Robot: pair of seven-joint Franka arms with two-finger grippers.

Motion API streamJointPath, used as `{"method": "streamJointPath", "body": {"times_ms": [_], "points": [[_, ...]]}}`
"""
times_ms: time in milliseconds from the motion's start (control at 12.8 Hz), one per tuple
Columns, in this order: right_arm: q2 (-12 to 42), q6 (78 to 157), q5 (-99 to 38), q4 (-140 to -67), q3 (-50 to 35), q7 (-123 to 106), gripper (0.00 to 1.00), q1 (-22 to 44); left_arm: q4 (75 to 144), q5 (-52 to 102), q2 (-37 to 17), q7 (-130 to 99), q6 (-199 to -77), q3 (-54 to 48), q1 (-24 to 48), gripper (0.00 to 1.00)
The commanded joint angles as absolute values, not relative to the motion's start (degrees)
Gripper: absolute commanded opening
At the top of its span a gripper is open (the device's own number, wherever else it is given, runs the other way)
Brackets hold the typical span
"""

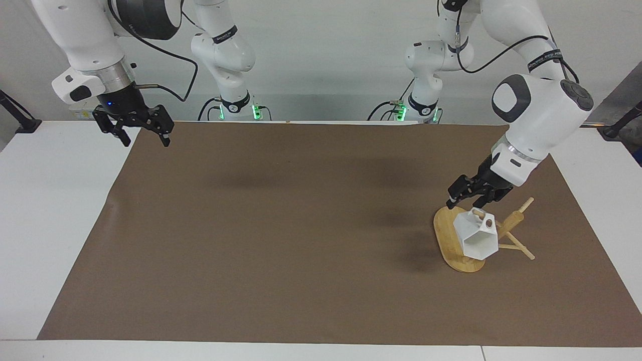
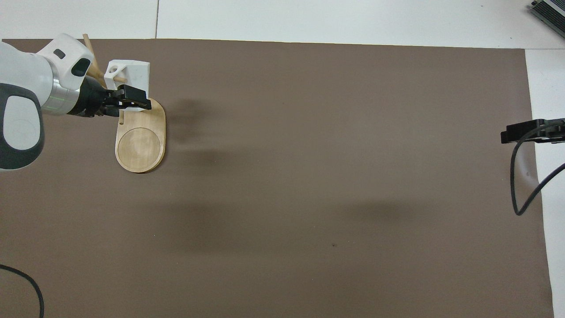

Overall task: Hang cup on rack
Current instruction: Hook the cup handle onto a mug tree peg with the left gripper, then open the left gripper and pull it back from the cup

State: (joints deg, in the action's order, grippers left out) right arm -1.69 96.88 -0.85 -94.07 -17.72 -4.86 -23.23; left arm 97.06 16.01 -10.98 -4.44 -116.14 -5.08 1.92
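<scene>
Facing view: cup [image 1: 479, 235] hangs by handle on peg of rack [image 1: 454, 239], just below my left gripper [image 1: 464, 198]; its fingers look parted, clear of cup. Hanging appears done; only pulling away left. My right gripper [image 1: 134, 126] waits, open, over mat [image 1: 281, 225] corner, well apart.

Overhead view: left gripper [image 2: 132, 98] over rack [image 2: 140, 143] base, cup [image 2: 130, 73] just beside. Pegs and cup near my fingers; nothing else close.
</scene>
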Motion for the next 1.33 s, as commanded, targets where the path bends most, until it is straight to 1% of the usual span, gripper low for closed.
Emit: {"method": "streamJointPath", "body": {"times_ms": [0,313,627,940,1019,1175,1254], "points": [[-3.2,96.6,-1.8,-95.4,-17.8,-6.5,1.00,-23.7,97.3,13.4,-8.8,-4.4,-114.1,-5.0,1.4,1.00],[-3.1,96.6,-1.8,-95.4,-17.8,-6.5,1.00,-23.7,97.3,8.7,-6.2,-0.6,-113.3,-4.9,1.3,1.00],[-3.1,96.6,-1.9,-95.4,-17.8,-6.5,1.00,-23.7,97.2,7.7,-2.1,6.8,-107.0,-4.8,-1.0,1.00],[-3.1,96.6,-1.9,-95.4,-17.8,-6.5,1.00,-23.6,95.2,5.2,1.3,6.9,-97.8,-5.3,-0.1,1.00],[-3.1,96.6,-1.9,-95.4,-17.8,-6.5,1.00,-23.6,93.8,5.2,1.2,6.9,-96.3,-5.4,-0.1,1.00],[-3.1,96.6,-1.9,-95.4,-17.8,-6.5,1.00,-23.7,88.3,3.9,-0.4,7.6,-91.4,-5.4,-0.4,1.00],[-3.1,96.6,-1.8,-95.4,-17.8,-6.5,1.00,-23.7,86.7,3.5,-1.1,7.6,-89.9,-5.4,-0.4,1.00]]}}
